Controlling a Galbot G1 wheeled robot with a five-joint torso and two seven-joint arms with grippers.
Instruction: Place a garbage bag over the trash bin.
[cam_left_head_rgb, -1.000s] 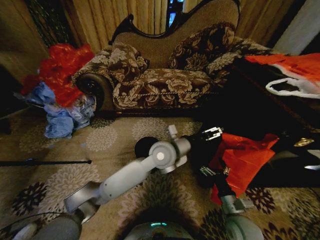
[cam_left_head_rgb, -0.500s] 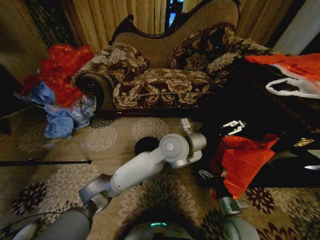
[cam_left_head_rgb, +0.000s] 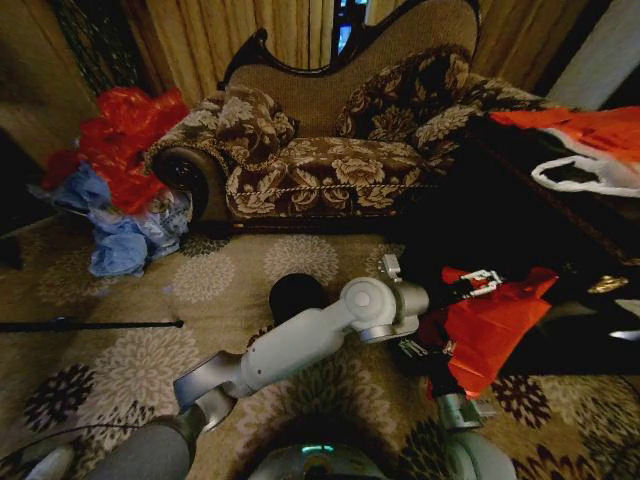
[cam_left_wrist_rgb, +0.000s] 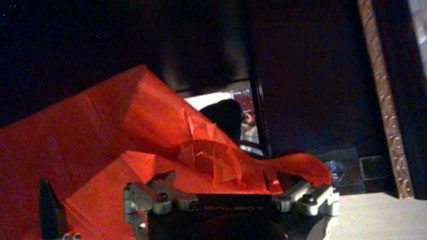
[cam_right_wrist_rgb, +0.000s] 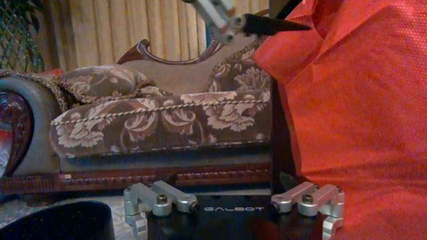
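Grippers L (cam_left_head_rgb: 482, 281) & R (cam_left_head_rgb: 428, 350), jaws open, flank crinkly shiny red plastic bag (cam_left_head_rgb: 492, 325), by matte black round bin (cam_left_head_rgb: 296, 295).

One garbage bag (cam_left_head_rgb: 492, 325), one trash bin (cam_left_head_rgb: 296, 296)

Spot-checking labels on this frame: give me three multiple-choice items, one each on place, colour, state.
1. Where does the trash bin stand?
A. on the carpet before the sofa
B. on the sofa
C. on the dark table

2. What colour is the garbage bag?
A. blue
B. red
C. white

3. Is the bag over the bin?
A. fully
B. halfway
C. not yet

A: the head view shows it on the patterned floor.
B: red between the left claw and right claw.
C: the bin's mouth is bare, the bag apart from it.
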